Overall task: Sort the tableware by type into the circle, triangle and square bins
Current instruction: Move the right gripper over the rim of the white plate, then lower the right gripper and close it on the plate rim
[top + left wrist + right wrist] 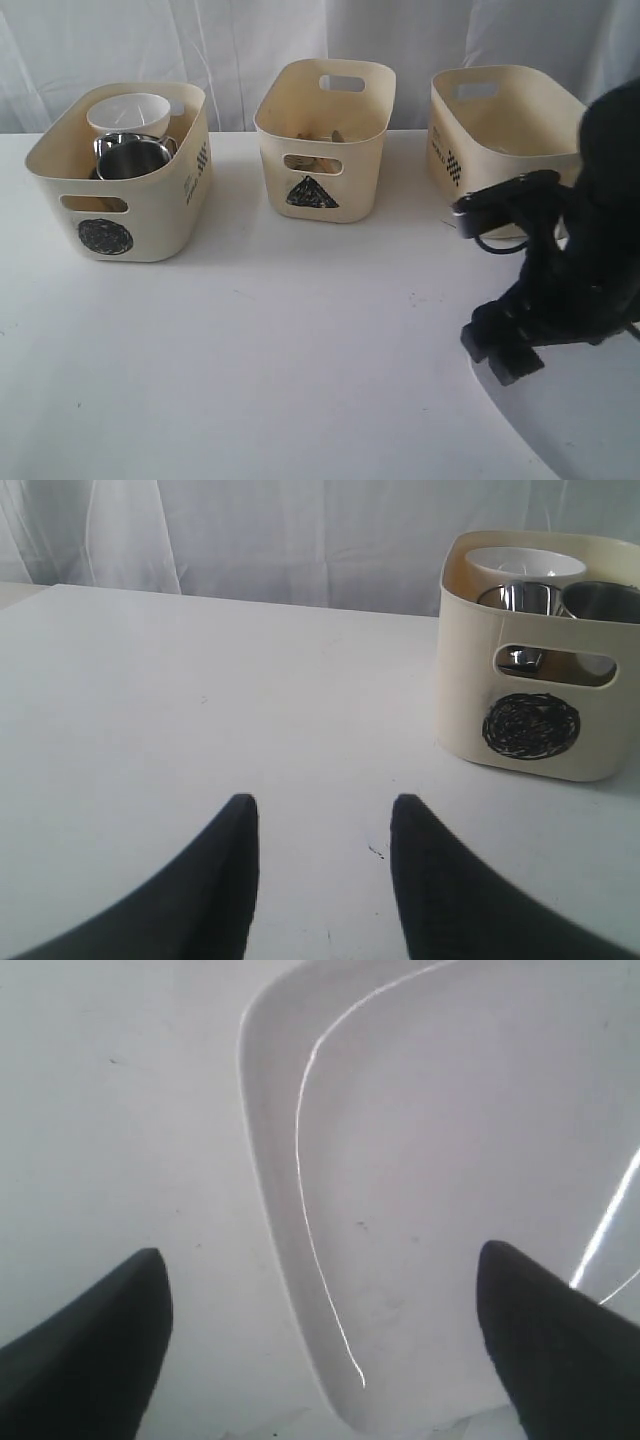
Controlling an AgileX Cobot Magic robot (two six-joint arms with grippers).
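White bowl [128,112] and steel mugs [130,158] sit in the circle bin [150,215], wooden pieces [318,133] in the triangle bin [355,160], as the wide-open right fingers [90,1350] hang over the apparent last item, the white plate [450,1160] on the desk [280,350]; left fingers [215,880] open, empty.

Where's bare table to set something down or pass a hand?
Free: the wide table stretch before the circle bin and triangle bin, plus the gap between them. Crowded: right side, right gripper over the white plate by the square bin.
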